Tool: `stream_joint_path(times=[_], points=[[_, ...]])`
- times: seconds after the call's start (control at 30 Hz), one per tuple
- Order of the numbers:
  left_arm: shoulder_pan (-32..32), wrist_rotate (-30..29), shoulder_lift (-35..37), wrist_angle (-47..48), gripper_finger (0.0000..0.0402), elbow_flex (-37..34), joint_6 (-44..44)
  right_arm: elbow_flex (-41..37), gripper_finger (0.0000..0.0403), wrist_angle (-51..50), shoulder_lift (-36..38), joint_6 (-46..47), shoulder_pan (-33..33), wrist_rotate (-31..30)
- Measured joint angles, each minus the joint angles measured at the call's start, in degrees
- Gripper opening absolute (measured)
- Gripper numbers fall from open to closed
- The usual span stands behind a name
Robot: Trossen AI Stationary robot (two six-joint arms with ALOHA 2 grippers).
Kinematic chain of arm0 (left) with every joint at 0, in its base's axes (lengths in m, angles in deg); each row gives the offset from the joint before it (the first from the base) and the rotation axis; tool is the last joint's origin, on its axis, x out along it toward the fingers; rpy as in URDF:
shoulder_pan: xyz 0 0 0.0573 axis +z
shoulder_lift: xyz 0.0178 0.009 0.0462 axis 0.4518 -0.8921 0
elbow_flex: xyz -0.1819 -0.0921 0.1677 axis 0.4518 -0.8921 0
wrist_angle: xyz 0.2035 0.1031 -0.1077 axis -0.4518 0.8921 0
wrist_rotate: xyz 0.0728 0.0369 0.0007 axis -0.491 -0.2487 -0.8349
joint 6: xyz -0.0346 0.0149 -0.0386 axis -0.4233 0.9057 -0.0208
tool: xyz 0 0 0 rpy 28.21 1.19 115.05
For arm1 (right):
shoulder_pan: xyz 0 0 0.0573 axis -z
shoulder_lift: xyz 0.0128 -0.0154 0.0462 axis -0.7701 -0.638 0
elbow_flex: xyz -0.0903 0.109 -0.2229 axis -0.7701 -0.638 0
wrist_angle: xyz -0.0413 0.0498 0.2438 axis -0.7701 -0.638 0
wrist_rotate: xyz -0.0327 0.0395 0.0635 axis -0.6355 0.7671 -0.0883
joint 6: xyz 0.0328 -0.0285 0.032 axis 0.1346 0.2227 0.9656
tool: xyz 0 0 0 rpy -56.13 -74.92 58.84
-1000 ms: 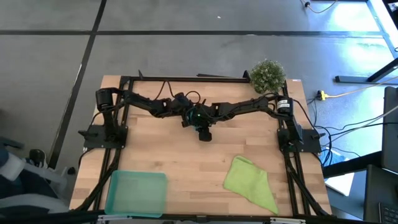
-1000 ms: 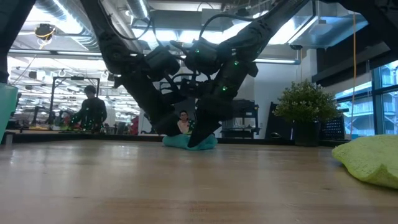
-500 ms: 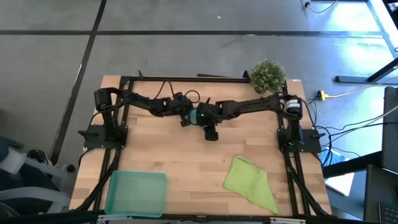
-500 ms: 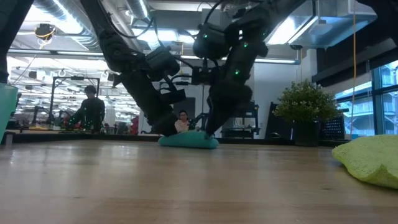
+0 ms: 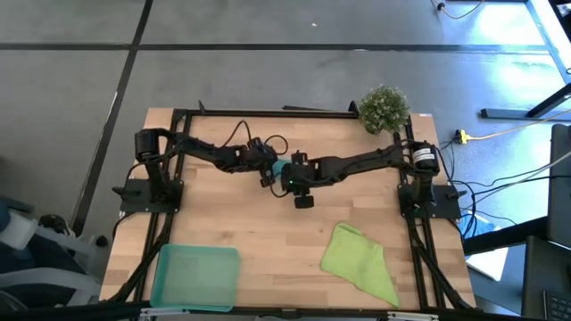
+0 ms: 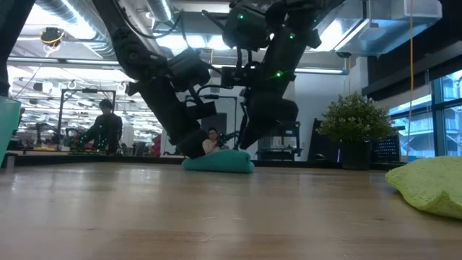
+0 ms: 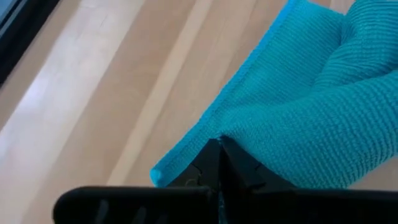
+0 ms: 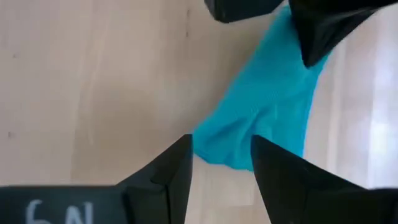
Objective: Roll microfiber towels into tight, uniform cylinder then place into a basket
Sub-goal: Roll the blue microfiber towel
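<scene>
My left gripper has its fingers closed tight on the edge of the teal towel, pinching the hem. My right gripper has its 2 fingers spread apart, hovering over the other end of the same teal towel, holding nothing. I see both grippers meeting mid-table toward the far side, left gripper just left of right gripper. The teal towel lies bunched on the table, low and lumpy. The lime towel sits crumpled at near right, well apart. The basket is at near left. A potted plant stands at the far right corner.
</scene>
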Motion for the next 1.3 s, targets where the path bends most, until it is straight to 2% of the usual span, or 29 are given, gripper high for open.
stream_joint_path(times=[0.13, 0.27, 0.47, 0.7, 1.07, 1.3], points=[[-0.64, 0.24, 0.02, 0.06, 0.0000, 0.00, -1.80, -0.90, 0.0163, 3.04, 0.00, 0.04, -1.08, 5.69], [-1.14, 0.05, 0.02, 0.04, 0.0000, 0.00, -1.93, -4.86, 0.0163, 7.02, -0.02, -0.06, -1.96, 7.06], [-1.27, -0.20, 0.02, 0.04, 0.0000, 0.00, -1.94, -8.45, 0.0163, 10.21, -0.02, 1.52, -1.67, 0.94], [-1.27, -0.20, 0.02, 0.06, 0.0000, 0.00, -1.93, -9.01, 0.0163, 13.63, -0.02, -0.09, -1.40, -0.36], [-1.29, -0.20, 0.02, 0.34, 0.0000, 0.00, -1.93, -9.01, 0.0163, 13.98, -0.01, -0.04, -1.21, -13.38], [-1.29, -0.20, 0.02, 0.35, 0.0000, 0.00, -1.93, -9.01, 0.0163, 16.08, -0.01, 0.77, 0.31, -14.31]])
